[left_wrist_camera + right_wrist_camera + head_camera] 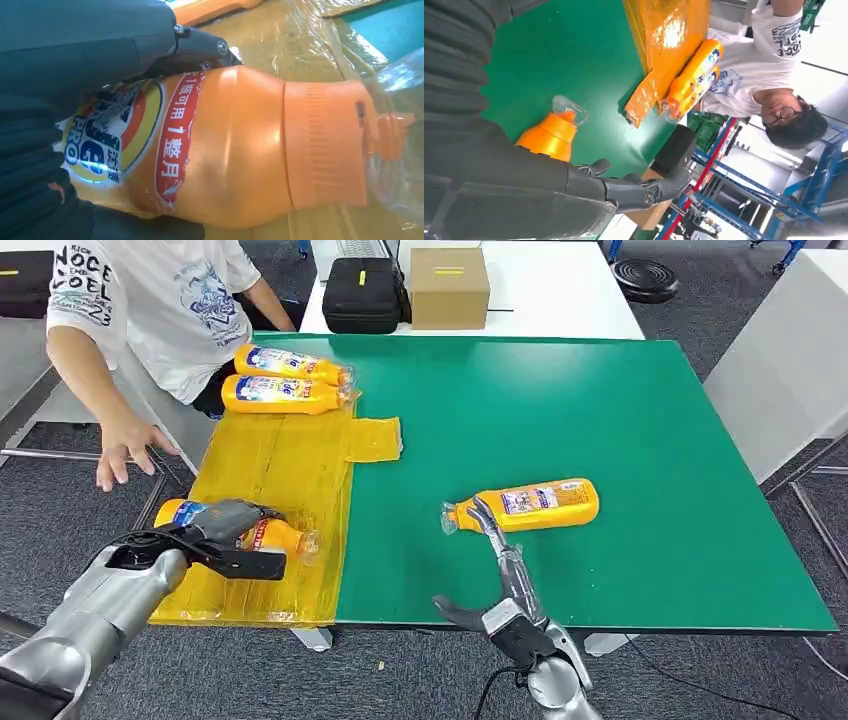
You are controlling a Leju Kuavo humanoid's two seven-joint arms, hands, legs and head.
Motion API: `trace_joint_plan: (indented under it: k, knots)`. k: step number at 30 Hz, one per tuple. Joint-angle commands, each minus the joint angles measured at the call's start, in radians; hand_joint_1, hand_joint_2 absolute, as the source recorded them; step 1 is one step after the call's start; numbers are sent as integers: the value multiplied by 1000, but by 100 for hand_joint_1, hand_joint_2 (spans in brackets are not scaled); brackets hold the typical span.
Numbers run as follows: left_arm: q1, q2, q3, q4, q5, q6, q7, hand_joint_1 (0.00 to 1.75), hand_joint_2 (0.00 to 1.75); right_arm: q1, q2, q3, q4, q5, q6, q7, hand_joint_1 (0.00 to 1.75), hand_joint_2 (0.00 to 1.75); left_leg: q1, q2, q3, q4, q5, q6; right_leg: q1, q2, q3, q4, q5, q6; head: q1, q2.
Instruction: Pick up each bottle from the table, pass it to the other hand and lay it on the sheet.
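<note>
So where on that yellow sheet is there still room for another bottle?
The middle of the yellow sheet is bare, between the two bottles at its far end and the bottle the left hand grips near the front edge. Both ends are crowded.

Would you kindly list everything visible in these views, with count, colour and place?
bottles on the sheet: two, orange, lying side by side at its far end
held bottle: one, orange, over the sheet's near end
bottle on the mat: one, orange, lying near the right hand
sheet: one, yellow, left side of the table
mat: one, green, covering the table
case: one, black, beyond the mat
box: one, brown cardboard, beside the case
person: one, white shirt, far left
left hand: grips the held bottle
right hand: fingers apart, holding nothing
</note>
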State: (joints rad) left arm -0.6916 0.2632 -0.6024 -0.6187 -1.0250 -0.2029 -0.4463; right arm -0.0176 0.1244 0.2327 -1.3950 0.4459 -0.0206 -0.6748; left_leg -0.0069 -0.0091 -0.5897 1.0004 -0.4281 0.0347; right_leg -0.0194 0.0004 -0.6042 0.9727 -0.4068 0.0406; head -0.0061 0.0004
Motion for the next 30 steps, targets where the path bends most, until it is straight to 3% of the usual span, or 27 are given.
trace_joint_plan:
  k: [1,4,24,30]
  knots:
    - [-1,-36,-82,122,-10,3,19,19,175,-50,-28,17,70,-7,-5,0,0,175,2,2,6,-1,-2,-2,2,1,6,-2,-1,-2,0,0]
    - [11,-35,-79,121,-9,12,23,2,175,-49,-28,17,73,-11,-6,-1,0,175,0,1,5,-2,0,-1,0,1,5,-1,0,-1,0,0]
    - [-4,-21,-73,95,-5,11,19,0,175,-49,-24,16,64,-12,-7,0,0,175,1,2,7,-1,-1,-2,2,1,7,-1,1,-4,0,0]
    - [11,40,-63,4,11,5,-2,0,175,-30,-26,11,62,-11,-7,0,0,175,2,3,7,-1,-1,-2,2,2,7,-1,1,-4,0,0]
